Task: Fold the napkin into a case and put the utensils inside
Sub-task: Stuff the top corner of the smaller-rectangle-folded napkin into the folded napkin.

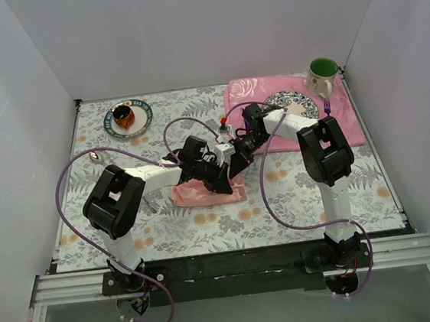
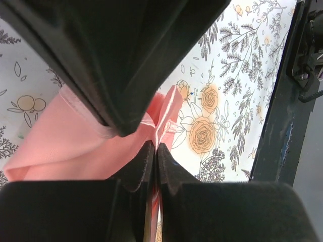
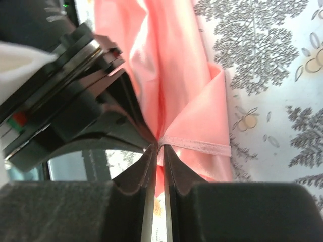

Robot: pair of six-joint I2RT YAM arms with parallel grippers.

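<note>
At mid-table, left fingers (image 2: 135, 174) and right fingers (image 3: 135, 177) pinch the napkin (image 2: 60, 136).

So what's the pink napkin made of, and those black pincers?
The napkin looks like soft cloth with a slight sheen: it drapes in folds and has a stitched hem. The left pincer and right pincer look like matte black plastic, maybe rubbery; hard to tell.

Top view: the left arm (image 1: 151, 174) reaches toward 2 o'clock, the right arm (image 1: 323, 149) toward 10 o'clock, wrists angled down and nearly touching. The left gripper (image 2: 155, 146) and right gripper (image 3: 159, 147) each pinch the napkin (image 2: 60, 136), jaws almost together.
</note>
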